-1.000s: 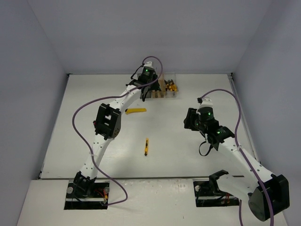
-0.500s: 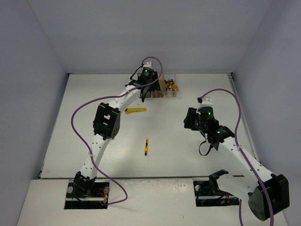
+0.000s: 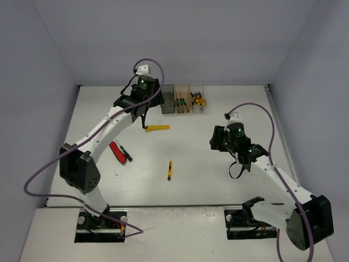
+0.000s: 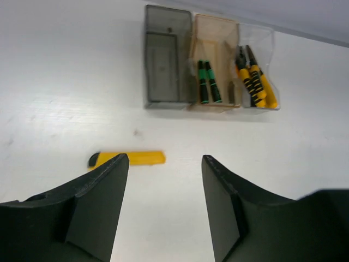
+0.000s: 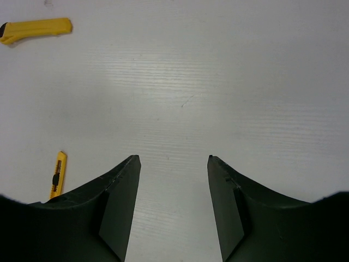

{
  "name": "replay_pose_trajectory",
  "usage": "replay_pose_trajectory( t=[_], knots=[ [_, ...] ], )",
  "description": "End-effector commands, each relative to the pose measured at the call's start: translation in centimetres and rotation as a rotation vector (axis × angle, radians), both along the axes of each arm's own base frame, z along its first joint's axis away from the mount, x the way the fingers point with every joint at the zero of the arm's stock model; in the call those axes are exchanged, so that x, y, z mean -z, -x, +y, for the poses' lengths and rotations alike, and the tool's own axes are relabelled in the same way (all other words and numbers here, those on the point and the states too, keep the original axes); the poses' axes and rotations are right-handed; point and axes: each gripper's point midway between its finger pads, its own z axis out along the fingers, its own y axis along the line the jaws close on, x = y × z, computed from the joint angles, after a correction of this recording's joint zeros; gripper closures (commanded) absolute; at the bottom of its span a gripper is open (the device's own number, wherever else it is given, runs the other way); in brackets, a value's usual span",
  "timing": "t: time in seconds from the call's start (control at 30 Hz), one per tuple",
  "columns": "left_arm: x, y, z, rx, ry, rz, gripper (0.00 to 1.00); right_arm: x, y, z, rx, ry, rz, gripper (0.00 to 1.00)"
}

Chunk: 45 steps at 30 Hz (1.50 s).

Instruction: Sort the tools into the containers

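Tools (image 3: 169,170) lie unsorted: the yellow knife (image 4: 128,159) sits well below the left gripper (image 4: 164,161) (spread and empty, as is the right gripper (image 5: 173,158)); next, lower past it toward the other tools.

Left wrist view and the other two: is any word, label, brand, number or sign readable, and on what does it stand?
None can be read.
Small yellow tool: dark patch on its body, perhaps a label, too small and blurred to read.
Yellow utility knife: no lettering shows.
Grey bin, orange bin, clear bin: no labels show.
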Motion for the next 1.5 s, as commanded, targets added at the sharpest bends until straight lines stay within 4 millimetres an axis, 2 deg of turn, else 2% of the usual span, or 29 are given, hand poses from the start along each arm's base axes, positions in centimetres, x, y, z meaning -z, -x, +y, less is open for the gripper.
replay_pose_trajectory(
  t=[0.0,0.07,0.17,0.27,0.53,0.8,1.17,1.47],
  knots=[
    [4.8,5.7,5.2,-0.148,-0.061,0.144,0.48,-3.4,-1.9,1.7,-0.037,-0.042,-0.115,0.50],
    [5.9,7.2,5.8,-0.161,-0.045,0.174,0.48,-3.4,-1.9,1.7,-0.037,-0.041,-0.116,0.50],
    [10.5,10.7,6.8,-0.202,-0.020,0.284,0.47,-3.0,-1.7,1.9,-0.043,-0.042,-0.112,0.50],
    [13.5,12.8,8.2,-0.248,-0.045,0.343,0.47,-2.8,-1.5,2.3,-0.052,-0.050,-0.111,0.50],
    [17.5,15.2,8.9,-0.319,-0.015,0.441,0.48,-2.5,-0.8,2.4,-0.059,-0.060,-0.110,0.50],
    [20.5,17.3,9.7,-0.389,-0.008,0.519,0.48,-2.3,-0.4,2.2,-0.059,-0.059,-0.111,0.50],
    [21.2,19.0,11.2,-0.445,-0.029,0.543,0.47,-2.1,-0.5,2.1,-0.060,-0.050,-0.107,0.49],
    [23.0,18.5,13.1,-0.512,-0.067,0.573,0.46,-1.7,-0.2,1.9,-0.054,-0.047,-0.105,0.49]
  ],
)
